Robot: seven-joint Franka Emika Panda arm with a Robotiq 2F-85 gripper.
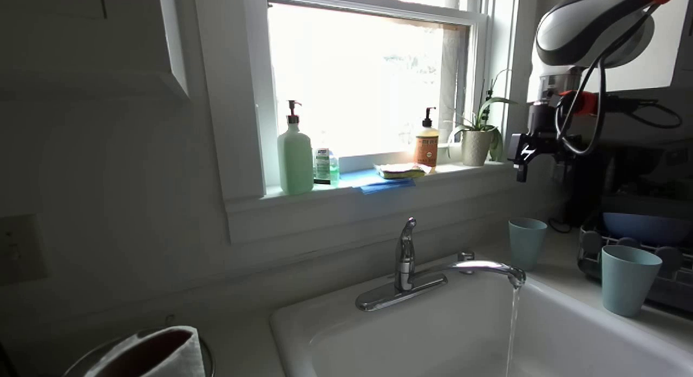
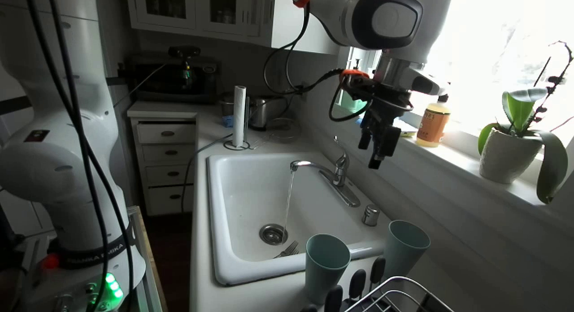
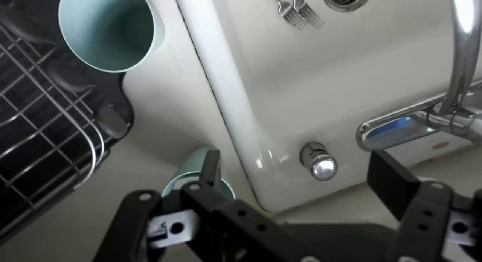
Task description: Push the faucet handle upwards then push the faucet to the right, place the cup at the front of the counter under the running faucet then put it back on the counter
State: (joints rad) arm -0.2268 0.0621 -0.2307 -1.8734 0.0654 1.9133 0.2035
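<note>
The faucet (image 1: 482, 265) runs, and water falls from its spout into the sink in both exterior views (image 2: 309, 163). Its handle (image 1: 405, 247) stands upright on the base. The pale blue-green cup (image 1: 629, 282) stands upright on the counter (image 1: 568, 282) beside the dish rack; it also shows in an exterior view (image 2: 326, 267) and, from above, in the wrist view (image 3: 107, 32). My gripper (image 3: 293, 162) is open and empty, high above the sink's back corner and apart from the cup. The faucet spout is at the right edge of the wrist view (image 3: 466, 40).
A second teal cup (image 2: 406, 247) stands near the wall, partly behind a finger in the wrist view (image 3: 197, 162). The dish rack (image 3: 49, 137) adjoins both cups. A chrome cap (image 3: 319, 162) stands on the sink rim. Forks lie in the sink (image 2: 251, 200). Bottles and a plant (image 1: 476, 144) line the sill.
</note>
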